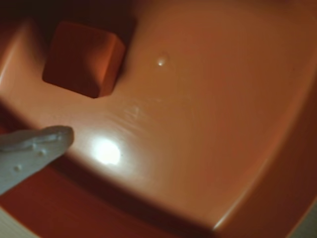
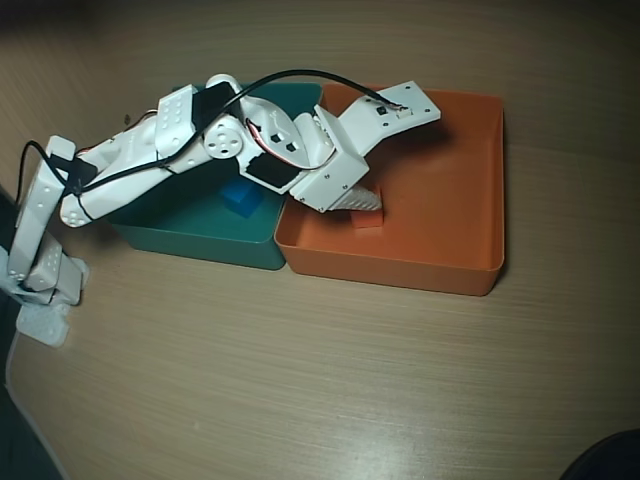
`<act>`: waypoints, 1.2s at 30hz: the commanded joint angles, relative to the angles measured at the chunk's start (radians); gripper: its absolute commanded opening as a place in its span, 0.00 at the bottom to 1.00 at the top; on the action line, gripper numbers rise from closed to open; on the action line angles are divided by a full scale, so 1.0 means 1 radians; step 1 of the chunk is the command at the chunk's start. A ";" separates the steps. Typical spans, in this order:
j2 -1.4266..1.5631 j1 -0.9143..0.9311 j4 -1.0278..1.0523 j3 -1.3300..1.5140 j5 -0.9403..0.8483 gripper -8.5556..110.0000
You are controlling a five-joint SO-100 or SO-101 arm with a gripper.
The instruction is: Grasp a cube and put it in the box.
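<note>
The small orange cube (image 1: pixel 84 57) rests on the floor of the orange box (image 1: pixel 208 99), near one of its corners. In the wrist view one white fingertip (image 1: pixel 44 144) comes in from the left, below the cube and apart from it, with nothing held. In the overhead view my gripper (image 2: pixel 365 203) hangs over the left part of the box (image 2: pixel 460 170), and the cube (image 2: pixel 368 221) peeks out just beneath it. The second finger is hidden in both views.
A teal-green tray (image 2: pixel 190 232) sits against the box's left side and holds a small blue cube (image 2: pixel 243 197). My white arm with its black cable reaches across that tray from its base (image 2: pixel 40 290) at the far left. Wooden tabletop surrounds both trays.
</note>
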 commanded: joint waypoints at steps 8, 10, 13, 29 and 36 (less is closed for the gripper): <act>0.038 0.005 -0.015 -0.074 0.006 0.50; 0.038 0.005 -0.015 -0.074 0.006 0.49; 0.038 0.005 -0.015 -0.074 0.008 0.45; 0.038 0.002 -0.015 -0.078 0.009 0.03; 0.038 0.002 -0.015 -0.078 0.009 0.03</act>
